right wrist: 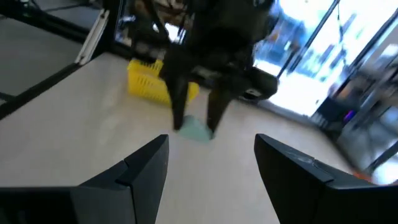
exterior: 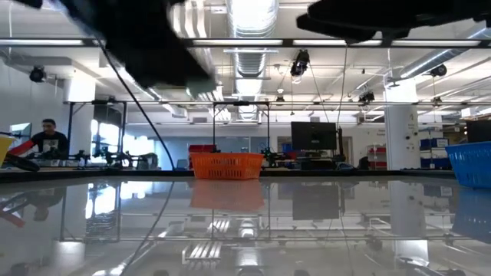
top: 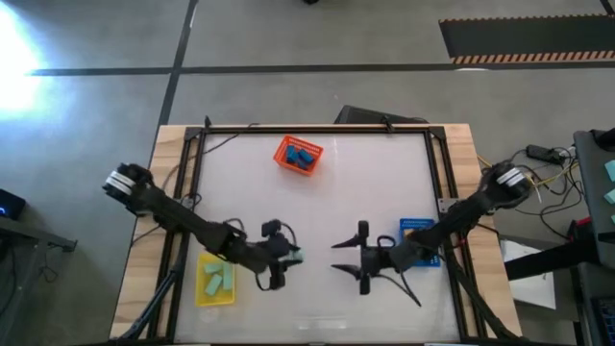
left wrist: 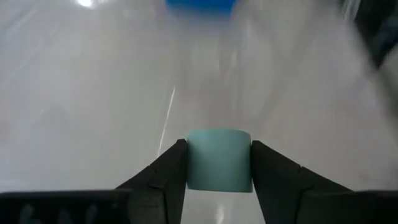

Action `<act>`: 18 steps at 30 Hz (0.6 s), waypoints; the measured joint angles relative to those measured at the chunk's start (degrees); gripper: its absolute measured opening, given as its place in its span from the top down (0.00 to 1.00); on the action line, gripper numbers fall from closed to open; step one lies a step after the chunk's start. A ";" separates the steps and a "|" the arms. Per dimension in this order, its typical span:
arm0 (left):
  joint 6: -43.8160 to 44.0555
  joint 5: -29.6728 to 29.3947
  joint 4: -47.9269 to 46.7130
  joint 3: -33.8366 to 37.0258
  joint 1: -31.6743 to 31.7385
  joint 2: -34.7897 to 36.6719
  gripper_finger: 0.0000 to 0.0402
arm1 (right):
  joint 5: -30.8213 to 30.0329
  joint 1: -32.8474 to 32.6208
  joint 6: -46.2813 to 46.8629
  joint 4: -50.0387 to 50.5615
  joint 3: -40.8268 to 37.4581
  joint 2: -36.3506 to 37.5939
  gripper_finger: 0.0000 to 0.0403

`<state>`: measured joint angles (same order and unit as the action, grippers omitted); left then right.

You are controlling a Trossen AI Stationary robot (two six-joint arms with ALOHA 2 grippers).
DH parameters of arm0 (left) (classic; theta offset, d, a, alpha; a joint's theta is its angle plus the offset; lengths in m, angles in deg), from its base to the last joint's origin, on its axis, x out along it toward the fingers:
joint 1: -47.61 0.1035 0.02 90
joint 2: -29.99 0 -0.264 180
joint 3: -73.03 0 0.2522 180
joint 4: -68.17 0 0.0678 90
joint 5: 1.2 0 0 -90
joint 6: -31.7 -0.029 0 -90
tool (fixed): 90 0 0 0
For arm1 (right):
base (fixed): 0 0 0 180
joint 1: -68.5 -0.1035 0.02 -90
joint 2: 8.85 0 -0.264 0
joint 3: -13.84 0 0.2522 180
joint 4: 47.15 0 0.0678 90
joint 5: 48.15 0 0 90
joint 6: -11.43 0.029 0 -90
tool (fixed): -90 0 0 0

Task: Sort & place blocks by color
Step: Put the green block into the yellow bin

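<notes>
Near the table's middle, left gripper (top: 291, 256) pinches a mint block (left wrist: 218, 159); right gripper (top: 348, 257) spread, empty; looks like sorting's nearly done.

We find no text, label, brand, number or sign that we can read in any of the four views. The only marking close to a sign is the black floor mat edged with orange-and-white hazard stripes (top: 527, 40), at about one o'clock from the table in the high view, and it carries no lettering. The dark monitor (exterior: 313, 138) in the room behind the table shows nothing legible to us, and the blue shelves of bins at three o'clock in the low view are too small to read.
</notes>
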<state>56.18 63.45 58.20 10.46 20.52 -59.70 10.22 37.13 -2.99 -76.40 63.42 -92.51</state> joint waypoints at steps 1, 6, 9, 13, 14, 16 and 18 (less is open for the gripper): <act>0.87 -1.01 1.66 0.04 0.00 1.47 0.66 | -0.71 -0.20 -2.76 -3.64 0.14 -1.93 0.43; 2.20 -2.18 15.19 0.88 -0.17 6.39 0.66 | -4.12 -1.38 -15.94 -18.65 3.41 -10.32 0.43; 2.22 -1.94 25.65 2.47 -0.31 7.30 0.66 | -6.81 -1.71 -22.00 -23.53 7.06 -14.63 0.43; 2.27 -2.01 35.10 5.32 -0.28 7.34 0.66 | -15.48 -1.75 -28.60 -29.93 11.80 -19.18 0.43; 2.54 -2.01 37.35 5.84 -0.28 7.15 0.66 | -16.09 -1.73 -30.07 -30.78 12.86 -19.95 0.43; 3.71 -2.01 42.51 7.26 -0.28 6.74 0.66 | -16.54 -1.75 -32.49 -31.50 14.74 -21.15 0.43; 3.77 -1.97 45.60 8.41 -0.28 6.58 0.66 | -16.75 -1.73 -34.43 -31.84 17.10 -22.03 0.43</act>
<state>59.95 61.48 103.80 18.87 20.23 -53.12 -6.52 35.40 -37.42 -108.25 80.51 -114.54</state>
